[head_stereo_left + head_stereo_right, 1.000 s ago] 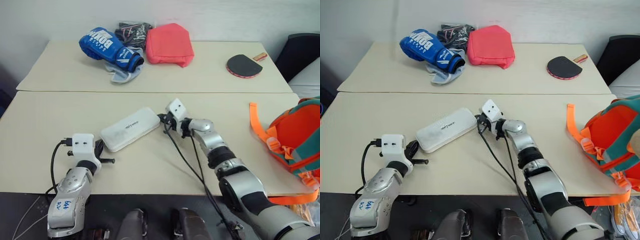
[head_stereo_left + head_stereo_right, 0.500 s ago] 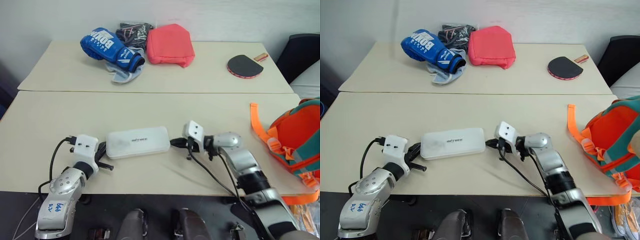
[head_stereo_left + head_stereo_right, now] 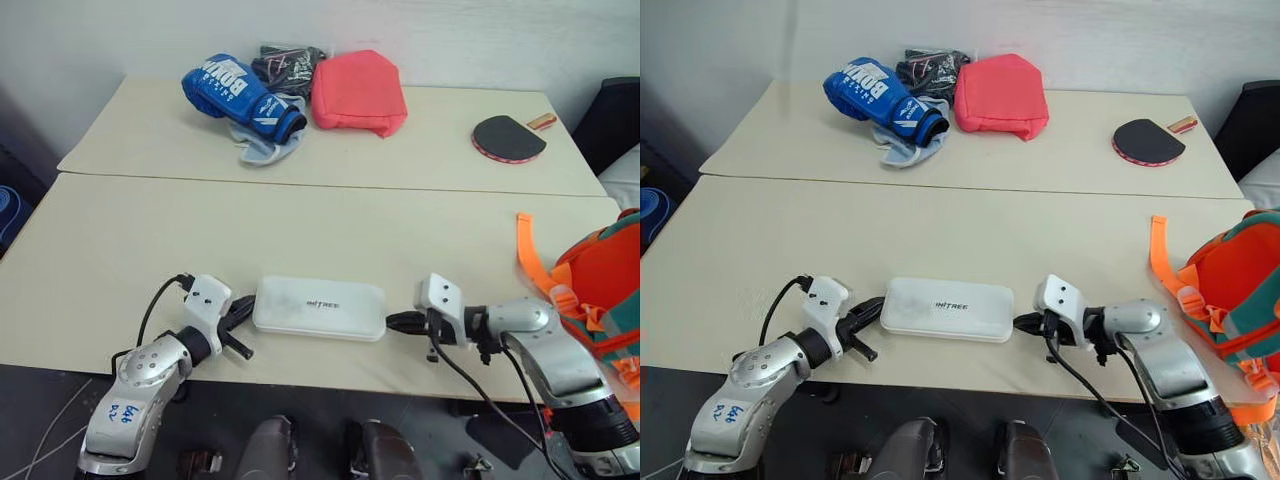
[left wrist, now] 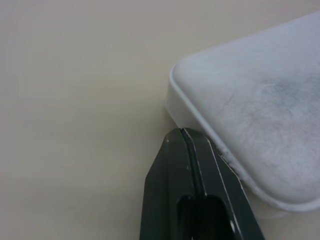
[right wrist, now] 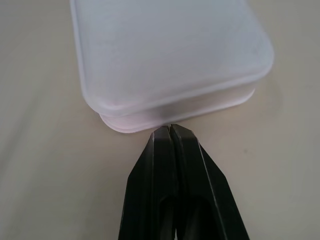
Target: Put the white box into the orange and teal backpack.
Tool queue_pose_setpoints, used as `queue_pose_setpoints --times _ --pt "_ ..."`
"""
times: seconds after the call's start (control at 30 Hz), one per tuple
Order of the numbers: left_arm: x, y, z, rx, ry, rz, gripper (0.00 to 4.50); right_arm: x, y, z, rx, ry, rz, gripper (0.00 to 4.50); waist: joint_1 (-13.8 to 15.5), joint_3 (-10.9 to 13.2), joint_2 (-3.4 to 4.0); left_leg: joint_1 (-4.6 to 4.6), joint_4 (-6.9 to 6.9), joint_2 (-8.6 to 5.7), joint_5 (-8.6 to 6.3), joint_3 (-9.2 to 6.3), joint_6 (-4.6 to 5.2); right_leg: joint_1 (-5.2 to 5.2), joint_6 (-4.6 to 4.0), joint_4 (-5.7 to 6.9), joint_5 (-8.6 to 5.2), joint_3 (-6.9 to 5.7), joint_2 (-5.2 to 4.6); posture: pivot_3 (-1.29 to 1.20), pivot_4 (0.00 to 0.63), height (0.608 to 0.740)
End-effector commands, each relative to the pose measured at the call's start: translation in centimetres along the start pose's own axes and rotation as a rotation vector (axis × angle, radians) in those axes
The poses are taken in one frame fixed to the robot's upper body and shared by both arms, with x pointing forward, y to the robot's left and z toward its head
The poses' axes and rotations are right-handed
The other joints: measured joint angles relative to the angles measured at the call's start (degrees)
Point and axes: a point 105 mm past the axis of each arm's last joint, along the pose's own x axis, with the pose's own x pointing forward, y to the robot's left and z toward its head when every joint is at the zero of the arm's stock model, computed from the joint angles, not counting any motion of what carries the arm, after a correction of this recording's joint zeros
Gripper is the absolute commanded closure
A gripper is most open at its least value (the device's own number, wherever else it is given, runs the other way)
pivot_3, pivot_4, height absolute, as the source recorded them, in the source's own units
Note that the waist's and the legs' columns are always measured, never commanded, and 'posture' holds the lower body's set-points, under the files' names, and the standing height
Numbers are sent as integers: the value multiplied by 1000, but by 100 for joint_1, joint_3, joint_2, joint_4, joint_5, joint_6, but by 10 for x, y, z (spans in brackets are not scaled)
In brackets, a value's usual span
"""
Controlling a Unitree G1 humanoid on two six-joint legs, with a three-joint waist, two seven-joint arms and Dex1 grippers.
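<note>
White box: flat on the near worktop, close to its near edge, lengthwise left to right. Left end effector: fingers pressed together, tips at the box's left end. Right end effector: fingers pressed together, tips at the box's right end; neither holds it. Backpack: right edge of the near worktop, well apart from the box. Far worktop: blue glove, red pouch, paddle.

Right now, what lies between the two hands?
The white box lies flat between the left hand and right hand, seen from the head.
</note>
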Motion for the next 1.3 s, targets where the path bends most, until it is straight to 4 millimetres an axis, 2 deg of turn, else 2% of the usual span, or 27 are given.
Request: queue_pose_setpoints --times 0.03,0.17,0.27,0.33,0.37,0.4,0.47,0.67,0.83,1.03,1.1,1.3 --pt "-17 7 -4 -98 77 -95 3437 -19 -11 -9 -2 40 -78 4500 -4 0 0 0 0 0 0 0 0 0 0 1 0 -1 0 0 150 740" --pt "-33 29 -9 -290 179 -140 2172 -27 -14 -11 -2 47 -95 4500 -7 1 1 1 2 0 1 -1 -2 0 0 3 0 -2 1 0 150 740" --pt "-43 32 -10 -520 303 -238 1286 -27 -14 -11 -21 57 -89 4500 -11 1 0 1 3 0 3 -3 -3 0 0 7 0 -2 2 0 150 740" --pt "-40 36 -4 -645 362 -273 703 -24 -12 -11 -32 60 -75 4500 -11 1 4 3 2 0 5 -5 -6 0 0 10 0 -3 3 0 150 740" --pt "-32 42 6 -711 337 -282 309 -20 -11 -10 -34 58 -66 4500 -12 1 4 5 2 -1 5 -4 -7 0 0 13 0 -2 3 0 150 740" --pt "-26 46 14 -758 320 -295 139 -18 -11 -9 -35 57 -59 4500 -8 1 4 4 2 -1 6 -4 -8 -1 0 12 0 -2 4 0 150 740" --pt "-15 47 19 -844 351 -332 58 -13 -9 -9 -35 54 -54 4500 -8 1 -8 7 7 -2 13 -4 -18 1 1 22 0 -3 7 0 150 740" --pt "3 20 15 -943 503 -502 58 6 -7 -5 -66 43 -20 4500 -42 -8 -22 18 3 -2 31 0 -57 5 1 24 0 3 5 0 150 740" --pt "5 -1 14 -957 573 -599 58 19 -5 0 -80 24 -3 4500 -95 -10 -26 27 -3 -2 30 -1 -60 10 0 23 0 5 5 0 150 740" --pt "19 -4 19 -1010 508 -604 58 29 0 5 -100 -14 35 4500 -138 -10 -27 57 -3 -2 30 -1 -59 45 0 19 0 4 5 0 150 740" --pt "21 -8 22 -1016 493 -624 58 29 1 6 -106 -25 50 4500 -142 -10 -27 84 -7 -2 28 -4 -59 75 1 8 -1 2 5 0 150 740" --pt "28 -18 32 -1033 448 -685 58 27 -4 -1 -151 -8 71 4500 -142 -10 -27 85 -8 -2 22 -4 -64 75 1 6 -1 2 6 0 150 740"
